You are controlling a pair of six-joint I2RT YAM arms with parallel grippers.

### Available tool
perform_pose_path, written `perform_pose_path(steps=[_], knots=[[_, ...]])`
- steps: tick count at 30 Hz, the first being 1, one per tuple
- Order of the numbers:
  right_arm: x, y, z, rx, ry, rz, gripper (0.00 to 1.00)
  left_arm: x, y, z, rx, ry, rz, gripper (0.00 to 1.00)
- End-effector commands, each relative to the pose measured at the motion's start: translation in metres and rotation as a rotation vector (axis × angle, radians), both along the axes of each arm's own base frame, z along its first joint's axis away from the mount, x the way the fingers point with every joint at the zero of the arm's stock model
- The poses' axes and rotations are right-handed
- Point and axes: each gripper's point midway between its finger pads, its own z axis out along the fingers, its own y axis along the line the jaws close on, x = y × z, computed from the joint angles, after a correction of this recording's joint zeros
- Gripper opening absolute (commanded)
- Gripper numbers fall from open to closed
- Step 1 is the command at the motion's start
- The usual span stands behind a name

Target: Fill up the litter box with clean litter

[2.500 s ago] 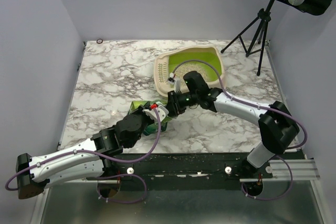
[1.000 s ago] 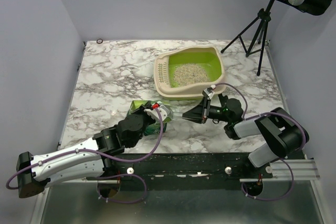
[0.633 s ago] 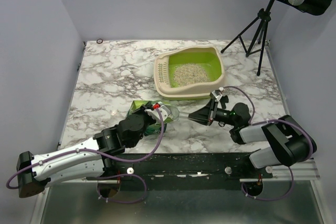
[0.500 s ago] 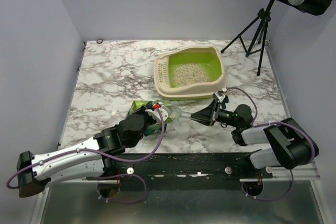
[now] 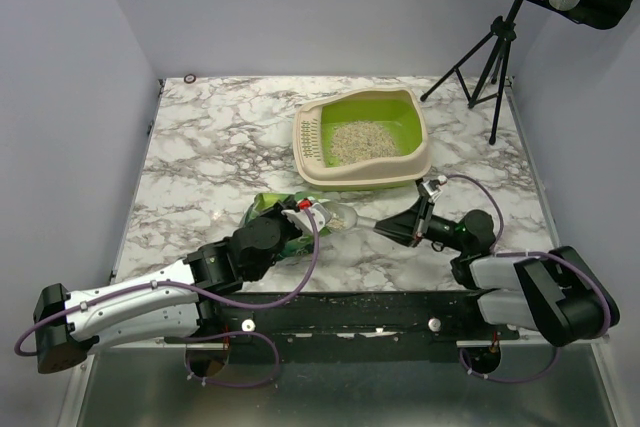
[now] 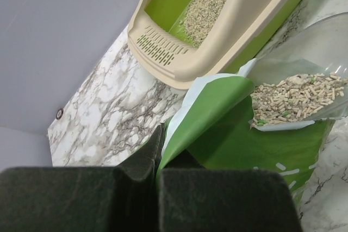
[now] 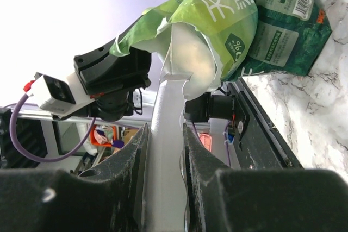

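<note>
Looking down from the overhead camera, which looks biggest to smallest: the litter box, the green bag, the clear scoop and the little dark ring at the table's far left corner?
1. litter box
2. green bag, though it is partly hidden
3. clear scoop
4. dark ring, by far the smallest

Marble table (image 5: 200, 162) has the litter box (image 5: 350, 177) sitting toward the back, a green bag (image 5: 265, 205) nearer the front, and what looks like a little ring (image 5: 190, 78) in the far-left corner.
</note>
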Motion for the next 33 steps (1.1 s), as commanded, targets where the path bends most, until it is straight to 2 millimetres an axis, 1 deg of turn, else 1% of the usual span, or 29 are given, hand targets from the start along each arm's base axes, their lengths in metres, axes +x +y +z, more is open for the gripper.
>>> perform_pose_path(steps=[1,3,4,9,14,15,16,17,20,23,27,31,33], knots=[[-0.029,-0.01,0.042,0.092,-0.309,0.031,0.0,0.001,-0.003,0.008,-0.057,-0.019,0.005,0.0],[-0.031,-0.013,0.047,0.102,-0.319,0.026,0.0,0.001,-0.002,0.008,-0.057,-0.023,0.009,0.0],[-0.035,-0.015,0.044,0.101,-0.306,0.024,0.0,0.001,-0.001,0.008,-0.057,-0.025,0.013,0.0],[-0.04,-0.018,0.046,0.099,-0.308,0.015,0.0,0.003,0.004,0.012,-0.065,-0.041,0.041,0.0],[-0.039,-0.02,0.045,0.046,-0.331,-0.012,0.0,0.007,0.016,0.025,-0.102,-0.082,0.099,0.0],[-0.037,-0.02,0.041,0.03,-0.313,-0.023,0.0,0.007,0.019,0.027,-0.108,-0.09,0.111,0.0],[-0.039,-0.021,0.041,0.019,-0.334,-0.03,0.0,0.007,0.021,0.03,-0.123,-0.099,0.115,0.0],[-0.036,-0.021,0.048,0.008,-0.352,-0.04,0.0,0.007,0.023,0.033,-0.136,-0.107,0.124,0.0],[-0.033,-0.022,0.049,-0.024,-0.34,-0.063,0.0,0.007,0.03,0.042,-0.179,-0.132,0.142,0.0],[-0.032,-0.024,0.055,-0.022,-0.326,-0.084,0.0,0.007,0.034,0.045,-0.189,-0.145,0.153,0.0],[-0.027,-0.025,0.057,-0.001,-0.245,-0.114,0.0,0.007,0.036,0.046,-0.187,-0.148,0.164,0.0],[-0.013,-0.029,0.068,0.012,-0.213,-0.193,0.0,0.007,0.036,0.047,-0.189,-0.147,0.163,0.0],[-0.004,-0.032,0.078,0.012,-0.225,-0.24,0.0,0.007,0.037,0.048,-0.19,-0.149,0.162,0.0]])
